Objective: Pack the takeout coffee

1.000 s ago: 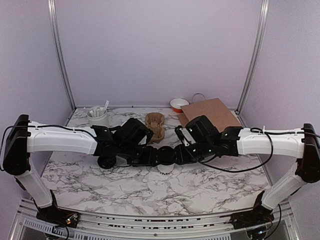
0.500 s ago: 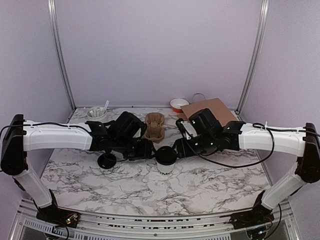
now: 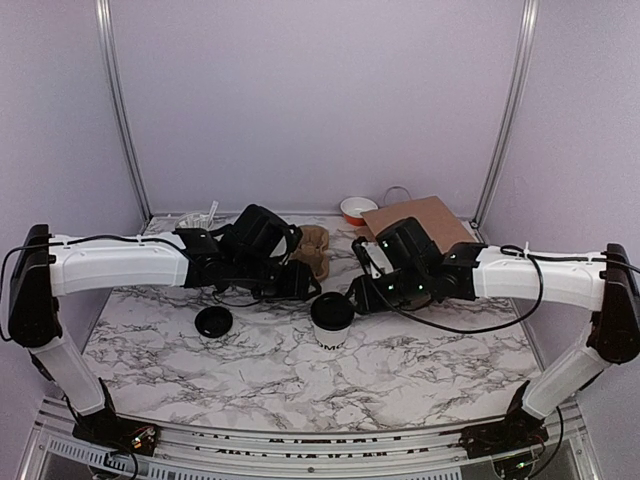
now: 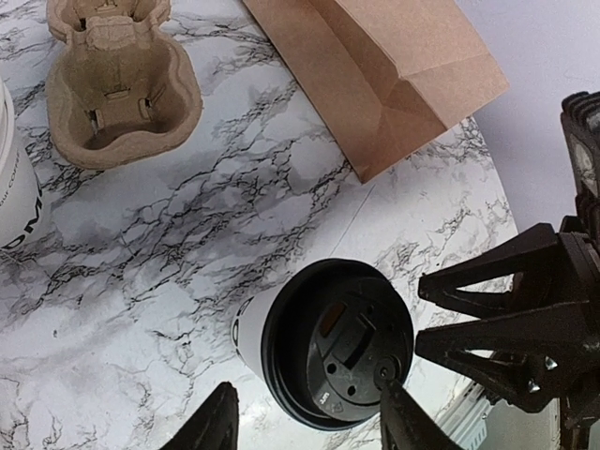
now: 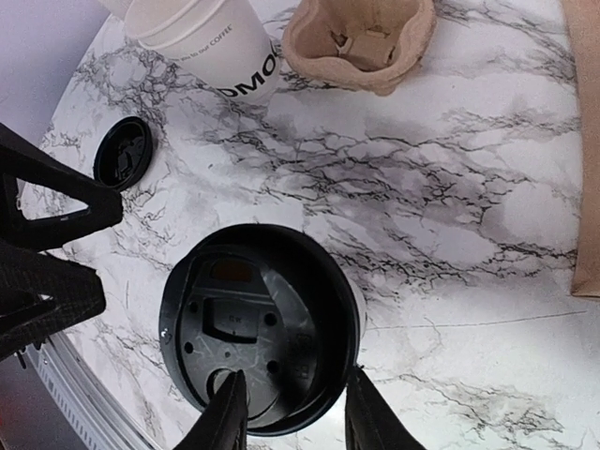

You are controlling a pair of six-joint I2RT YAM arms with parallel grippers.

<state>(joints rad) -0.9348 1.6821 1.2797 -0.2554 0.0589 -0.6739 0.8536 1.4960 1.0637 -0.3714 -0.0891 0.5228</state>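
The takeout coffee (image 3: 332, 318), a small white cup with dark lettering and a black lid, stands upright at the table's middle. It also shows in the left wrist view (image 4: 333, 354) and the right wrist view (image 5: 258, 337). My left gripper (image 3: 301, 284) hangs just left of and behind it, open and empty, with its fingertips (image 4: 217, 420) above the lid's near rim. My right gripper (image 3: 357, 298) hangs just right of it, open and empty, with its fingertips (image 5: 228, 412) over the lid. Neither gripper touches the cup.
A brown pulp cup tray (image 3: 314, 250) lies behind the cup. A brown paper bag (image 3: 420, 225) lies flat at the back right, with a red-rimmed bowl (image 3: 356, 208) beside it. A loose black lid (image 3: 213, 321) lies to the left. A second lettered white cup (image 5: 211, 42) stands at the back left.
Both grippers were closed in over the cup. They have drawn back, the left also upward and the right only slightly. The lidded cup now stands free.
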